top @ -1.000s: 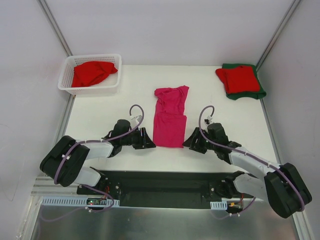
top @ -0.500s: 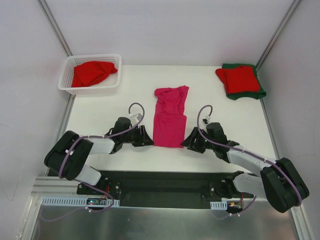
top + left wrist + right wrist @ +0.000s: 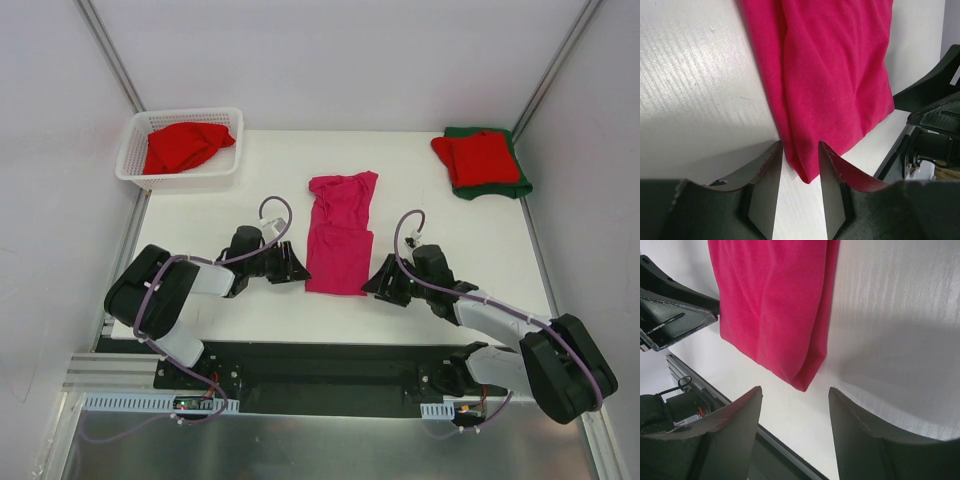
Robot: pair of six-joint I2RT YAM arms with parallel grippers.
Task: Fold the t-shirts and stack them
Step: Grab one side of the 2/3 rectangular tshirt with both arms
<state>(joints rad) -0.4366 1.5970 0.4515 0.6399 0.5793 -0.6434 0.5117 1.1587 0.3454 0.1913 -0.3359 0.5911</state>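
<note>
Near the front edge of the bench [image 3: 200,220], the left tool [image 3: 295,268] lies low on the surface, aimed at the near left corner of the magenta-pink t-shirt [image 3: 340,245]. In the left wrist view, the left tool [image 3: 800,146] has its fingers a narrow gap apart, and the corner of the magenta-pink t-shirt [image 3: 835,75] reaches into that gap without being pinched. The right tool [image 3: 378,283] mirrors it at the shirt's near right corner. In the right wrist view, the right tool [image 3: 795,390] has its fingers wide apart. The corner of the magenta-pink t-shirt [image 3: 775,305] sits just ahead of the opening, not yet between the fingers.

The shirt lies mid-bench as a long narrow strip folded lengthwise, running from near the front edge toward the far edge. Its far end is rumpled.

At the far left corner stands a white lattice basket [image 3: 180,180] holding a crumpled red t-shirt [image 3: 185,145]. At the far right corner, a folded red t-shirt [image 3: 480,157] rests on a folded dark green t-shirt [image 3: 500,188], well apart from both tools
</note>
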